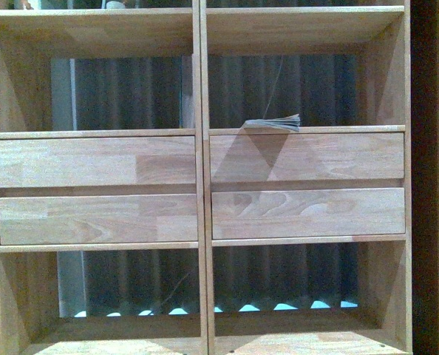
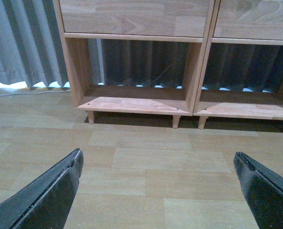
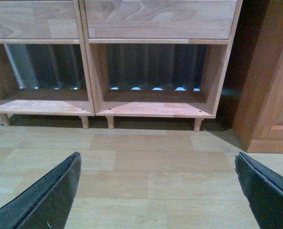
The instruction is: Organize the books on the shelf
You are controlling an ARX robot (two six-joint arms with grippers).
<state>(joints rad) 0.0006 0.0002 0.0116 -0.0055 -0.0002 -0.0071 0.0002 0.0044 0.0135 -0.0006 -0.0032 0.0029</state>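
Observation:
The light-wood shelf (image 1: 202, 159) fills the front view, with open-backed compartments above and below two rows of plain drawer fronts. One thin book (image 1: 273, 123) lies flat in the upper right compartment, its page edges facing me. Neither arm shows in the front view. My left gripper (image 2: 158, 164) is open over the wooden floor, facing the shelf's (image 2: 136, 106) lower left compartment. My right gripper (image 3: 158, 167) is open too, low above the floor before the shelf's (image 3: 156, 109) lower right compartment. Nothing lies between either pair of fingers.
A grey curtain (image 1: 131, 92) hangs behind the open compartments. A brown wooden cabinet (image 3: 270, 95) stands right of the shelf. The shelf rests on short legs (image 2: 176, 122) above the plank floor (image 2: 146, 162).

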